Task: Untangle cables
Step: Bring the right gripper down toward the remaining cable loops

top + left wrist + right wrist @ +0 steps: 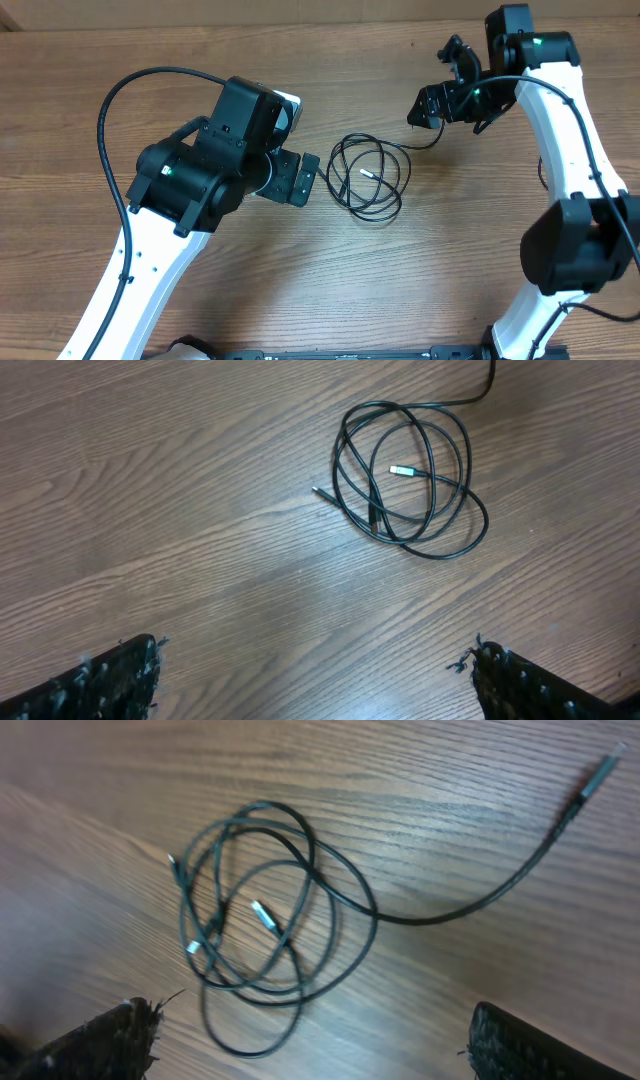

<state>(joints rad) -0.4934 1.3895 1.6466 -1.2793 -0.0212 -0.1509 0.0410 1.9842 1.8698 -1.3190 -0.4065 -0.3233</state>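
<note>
Jaws are standing wide on both my arms. The right gripper point(310, 1023) is showing its tips in the bottom corners of its wrist view, with only bare table point(450, 1020) between them, and the left gripper point(315, 660) is showing the same in its own view. Neither is holding or touching anything.

Beyond the right tips, the cables point(263, 914) are lying flat in a loose overlapping coil left of centre in the frame; in the left wrist view they are sitting in the upper middle. Overhead, they are resting at the centre, between the two grippers and apart from both.

Farther off, a tail point(470, 905) is running out of the coil toward the upper right of the right wrist frame, ending in a plug point(598, 772).

I am judging these cords light, limp and thin, so they are likely sliding on the wood and dragging the whole coil when pulled. I am favouring the stiff plug, or the tail just behind it, as my hold, with the other gripper pinning an outer loop.
</note>
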